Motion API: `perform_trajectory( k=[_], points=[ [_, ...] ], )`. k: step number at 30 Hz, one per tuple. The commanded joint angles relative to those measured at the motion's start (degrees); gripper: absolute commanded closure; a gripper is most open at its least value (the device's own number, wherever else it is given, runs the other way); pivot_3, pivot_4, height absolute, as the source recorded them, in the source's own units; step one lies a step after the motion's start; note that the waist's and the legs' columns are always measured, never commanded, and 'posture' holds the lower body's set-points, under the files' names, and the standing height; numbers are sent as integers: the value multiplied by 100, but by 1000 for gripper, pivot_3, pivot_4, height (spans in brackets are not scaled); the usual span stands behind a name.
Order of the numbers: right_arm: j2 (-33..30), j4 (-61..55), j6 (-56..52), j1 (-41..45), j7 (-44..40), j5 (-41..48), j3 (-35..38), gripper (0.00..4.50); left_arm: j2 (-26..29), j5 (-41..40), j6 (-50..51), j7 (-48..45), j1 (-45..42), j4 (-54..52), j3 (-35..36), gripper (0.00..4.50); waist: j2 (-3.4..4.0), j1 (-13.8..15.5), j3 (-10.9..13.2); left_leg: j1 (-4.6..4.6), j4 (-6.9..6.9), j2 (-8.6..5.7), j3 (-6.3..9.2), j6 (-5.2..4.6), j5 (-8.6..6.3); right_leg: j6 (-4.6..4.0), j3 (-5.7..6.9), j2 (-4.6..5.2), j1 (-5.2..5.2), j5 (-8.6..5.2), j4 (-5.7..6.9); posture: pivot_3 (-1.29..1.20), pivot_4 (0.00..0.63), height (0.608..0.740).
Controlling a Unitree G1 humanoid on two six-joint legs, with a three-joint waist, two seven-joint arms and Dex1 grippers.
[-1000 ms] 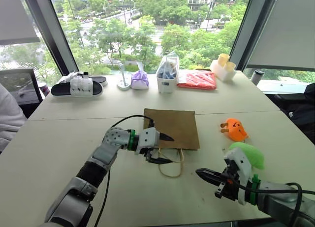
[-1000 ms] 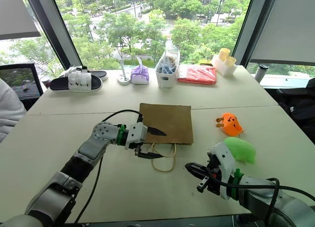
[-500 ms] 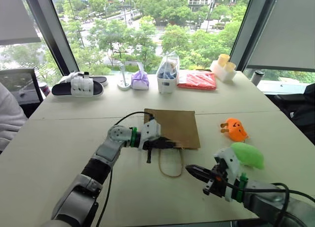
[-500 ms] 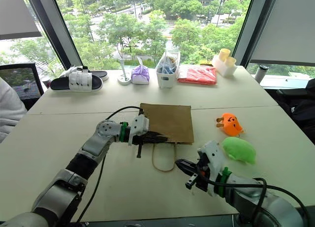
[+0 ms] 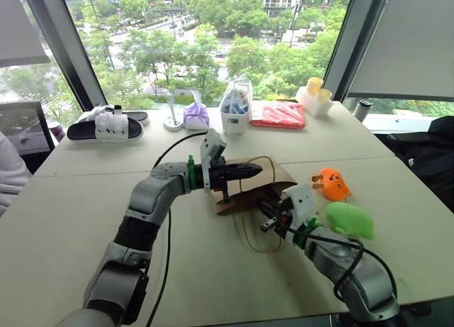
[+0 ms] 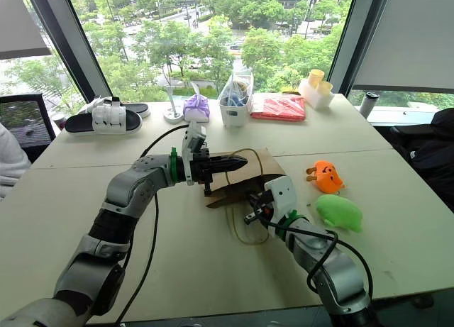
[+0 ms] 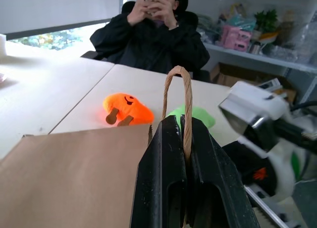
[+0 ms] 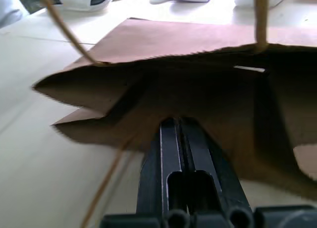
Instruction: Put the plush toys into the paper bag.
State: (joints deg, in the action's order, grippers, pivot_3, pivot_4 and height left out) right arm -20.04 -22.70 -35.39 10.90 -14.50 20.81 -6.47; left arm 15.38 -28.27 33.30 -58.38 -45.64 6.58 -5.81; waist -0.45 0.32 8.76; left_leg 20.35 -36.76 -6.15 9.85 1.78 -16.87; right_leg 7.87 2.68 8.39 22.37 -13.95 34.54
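The brown paper bag lies mid-table with its top layer lifted, so the mouth gapes toward me. My left gripper is shut on the bag's upper cord handle and holds it up. The other handle loop trails on the table. My right gripper is shut, with its tips at the bag's open mouth. The orange plush toy and the lime-green plush toy rest on the table to the right of the bag, apart from both grippers.
Along the far edge stand a black-and-white slipper, a purple pouch, a clear plastic bag of items, a red packet and yellow cups. A person in black sits beyond the table's right side.
My left gripper closed on the cord handle and rose, pulling the bag's mouth open. My right gripper, still shut, advanced toward the bag until its tips reached the opening. The toys stayed put.
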Motion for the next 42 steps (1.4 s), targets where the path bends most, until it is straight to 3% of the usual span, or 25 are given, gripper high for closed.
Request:
perform_trajectory(
  k=[1, 6, 16, 19, 26, 42],
  points=[
    [81, -29, 175, 205, -113, -59, 102, 4500, -75, -103, 14, 172, 75, -280, 79, 4437, 1, 0, 0, -1, 0, 0, -2, 0, 0, 0, -5, -1, 0, 0, 1, 0, 150, 740],
    [218, 665, 404, 513, -102, -395, 17, 4500, -228, -386, 313, 343, 80, -451, 198, 4437, 0, -1, 0, 1, -7, 3, 0, 1, 0, 0, -97, -54, 2, 0, -4, 0, 150, 740],
    [529, 1982, 425, 1282, -348, -966, -336, 4500, -516, -1141, 1002, 1092, -362, -525, 826, 4437, 1, -100, 0, 5, -6, 12, 6, 12, 6, -5, -117, -72, 14, 3, 4, 0, 150, 740],
    [596, 1984, 376, 1187, -430, -993, -388, 4500, -200, -915, 770, 768, -681, -304, 737, 4437, 2, -105, -1, 6, -7, 10, 4, 13, 6, -5, -120, -72, 15, 3, 4, 0, 150, 740],
    [1002, 2283, 460, 1177, -445, -955, -327, 4500, 433, -86, -207, -497, -1040, -23, -186, 4437, 5, -119, -3, 3, 0, 10, -1, 16, 8, -5, -127, -74, 19, 3, 4, 0, 150, 740],
    [2173, 3353, 82, 1621, -144, -821, 68, 4500, 303, 279, -1081, -1359, -1432, 97, -457, 4437, 4, -148, -3, -2, 18, 10, -6, 33, 17, -7, -160, -76, 50, 4, 48, 0, 150, 740]
  ],
)
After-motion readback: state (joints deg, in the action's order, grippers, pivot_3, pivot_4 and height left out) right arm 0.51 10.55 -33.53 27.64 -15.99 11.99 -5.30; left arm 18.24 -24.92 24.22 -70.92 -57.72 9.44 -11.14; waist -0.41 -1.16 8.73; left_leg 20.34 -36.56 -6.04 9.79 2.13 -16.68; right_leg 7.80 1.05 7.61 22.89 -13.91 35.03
